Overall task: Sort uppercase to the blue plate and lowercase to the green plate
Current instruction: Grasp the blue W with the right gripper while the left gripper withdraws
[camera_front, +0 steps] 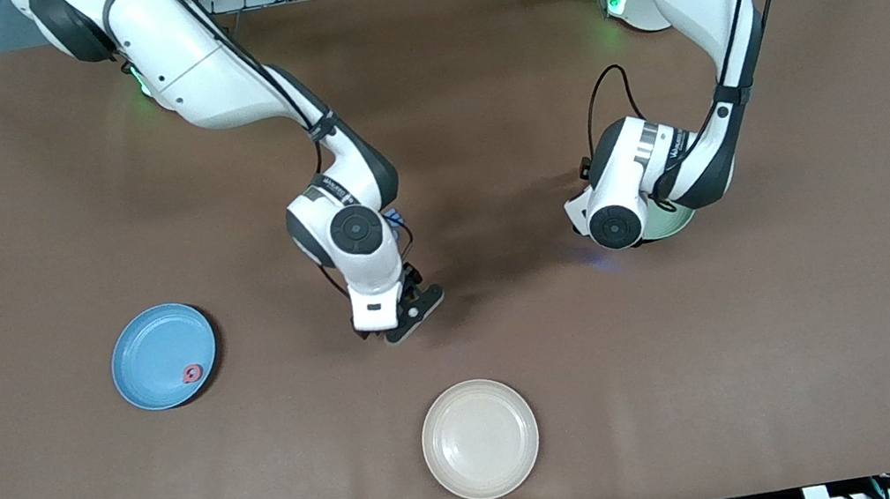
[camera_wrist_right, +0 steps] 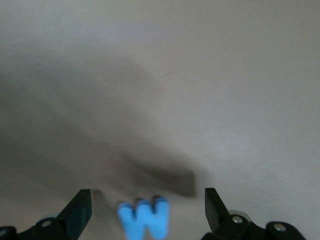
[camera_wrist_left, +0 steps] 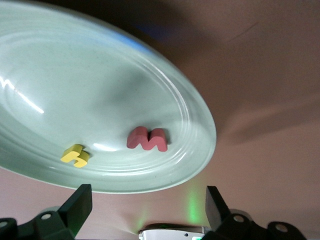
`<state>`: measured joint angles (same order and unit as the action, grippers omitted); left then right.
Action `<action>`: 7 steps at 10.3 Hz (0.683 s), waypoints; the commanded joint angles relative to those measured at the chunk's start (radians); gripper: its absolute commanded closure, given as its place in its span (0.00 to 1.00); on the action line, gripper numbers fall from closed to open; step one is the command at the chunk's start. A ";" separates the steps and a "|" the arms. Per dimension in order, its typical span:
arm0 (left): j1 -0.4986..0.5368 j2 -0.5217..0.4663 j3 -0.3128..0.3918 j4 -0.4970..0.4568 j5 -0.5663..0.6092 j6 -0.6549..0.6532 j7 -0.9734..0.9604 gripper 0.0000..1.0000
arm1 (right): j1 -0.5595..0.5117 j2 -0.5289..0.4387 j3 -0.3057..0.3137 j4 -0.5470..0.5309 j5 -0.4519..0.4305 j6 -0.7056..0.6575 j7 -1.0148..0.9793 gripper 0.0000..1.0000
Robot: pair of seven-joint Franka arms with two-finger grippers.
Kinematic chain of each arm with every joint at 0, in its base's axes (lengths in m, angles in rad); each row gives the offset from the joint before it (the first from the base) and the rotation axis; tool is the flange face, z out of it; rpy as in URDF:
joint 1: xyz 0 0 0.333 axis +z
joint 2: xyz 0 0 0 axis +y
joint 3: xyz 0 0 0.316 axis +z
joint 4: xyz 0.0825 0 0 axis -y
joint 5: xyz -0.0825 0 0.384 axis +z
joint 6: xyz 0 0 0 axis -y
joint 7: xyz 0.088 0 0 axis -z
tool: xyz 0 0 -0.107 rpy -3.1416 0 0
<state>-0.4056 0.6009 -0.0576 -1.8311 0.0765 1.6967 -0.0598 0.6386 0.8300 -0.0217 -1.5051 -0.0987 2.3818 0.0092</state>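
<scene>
Fingers of my left gripper (camera_wrist_left: 145,205) stand spread and empty over the round pale mint-green plate (camera_wrist_left: 195,150), where the small red w (camera_wrist_left: 146,139) and yellow h (camera_wrist_left: 75,155) lie. My right gripper (camera_wrist_right: 147,210) hangs parted over the flat blue W (camera_wrist_right: 144,219) on the brown table (camera_front: 694,353); next it should drop, pinch it and carry it to the sky-blue plate (camera_front: 148,350).

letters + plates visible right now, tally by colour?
Red letters: 2 — Q on the blue plate, small w on the green plate
Yellow letters: 1 — h on the green plate
Blue letters: 1 — W on the table
Plates: 3 — blue, green, cream plate
Total: 7
</scene>
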 commanded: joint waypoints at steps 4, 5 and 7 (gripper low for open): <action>0.011 -0.021 0.035 0.056 -0.142 0.003 -0.003 0.00 | -0.011 -0.028 0.000 -0.072 0.083 0.053 -0.130 0.00; 0.011 -0.021 0.050 0.076 -0.187 0.003 -0.005 0.00 | -0.013 -0.032 0.000 -0.072 0.083 0.051 -0.132 0.00; 0.011 -0.023 0.053 0.105 -0.230 0.003 -0.046 0.00 | -0.013 -0.040 0.000 -0.084 0.083 0.048 -0.136 0.00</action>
<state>-0.3914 0.5920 -0.0126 -1.7422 -0.1136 1.7032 -0.0725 0.6336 0.8240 -0.0254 -1.5414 -0.0351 2.4235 -0.0963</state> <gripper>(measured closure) 0.000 0.000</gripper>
